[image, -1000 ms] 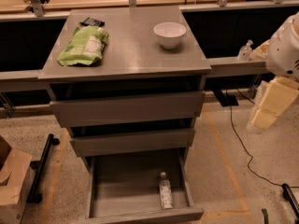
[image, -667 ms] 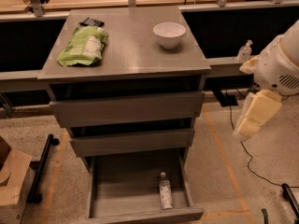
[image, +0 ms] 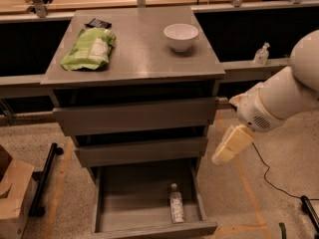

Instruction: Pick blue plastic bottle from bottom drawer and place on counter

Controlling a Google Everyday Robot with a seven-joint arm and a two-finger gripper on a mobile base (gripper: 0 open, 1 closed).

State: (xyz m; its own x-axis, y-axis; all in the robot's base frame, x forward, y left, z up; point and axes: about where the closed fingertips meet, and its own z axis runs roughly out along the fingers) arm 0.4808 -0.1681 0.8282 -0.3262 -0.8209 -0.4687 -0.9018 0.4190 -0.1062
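Camera view: blue plastic bottle (image: pixel 176 205) lying in the pulled-out bottom drawer (image: pixel 154 229), gripper (image: pixel 230 147) held beside the cabinet

A grey three-drawer cabinet is seen from above and in front. Its lowest drawer is pulled out towards the camera, and the small clear bottle is laid flat on the drawer floor, near the right wall, with its white cap pointed towards the back. The two upper drawers (image: pixel 134 116) are seen pushed in.

On the counter (image: pixel 139 59), a green bag (image: pixel 89 49) is laid at the left, with a small dark object (image: pixel 97 23) just behind it, and a white bowl (image: pixel 181 36) is set at the back right.

A white robot arm (image: pixel 279 101) is reached in from the right edge. The cream-coloured gripper is hung at its end, pointed down and to the left, just right of the middle drawer's front and above the drawer's right wall. It is kept well apart from the bottle. It is spread fully open.

A tiny pump-top bottle (image: pixel 261 54) is stood on a ledge at the right. A cardboard box (image: pixel 12 193) is seen on the floor at the left.
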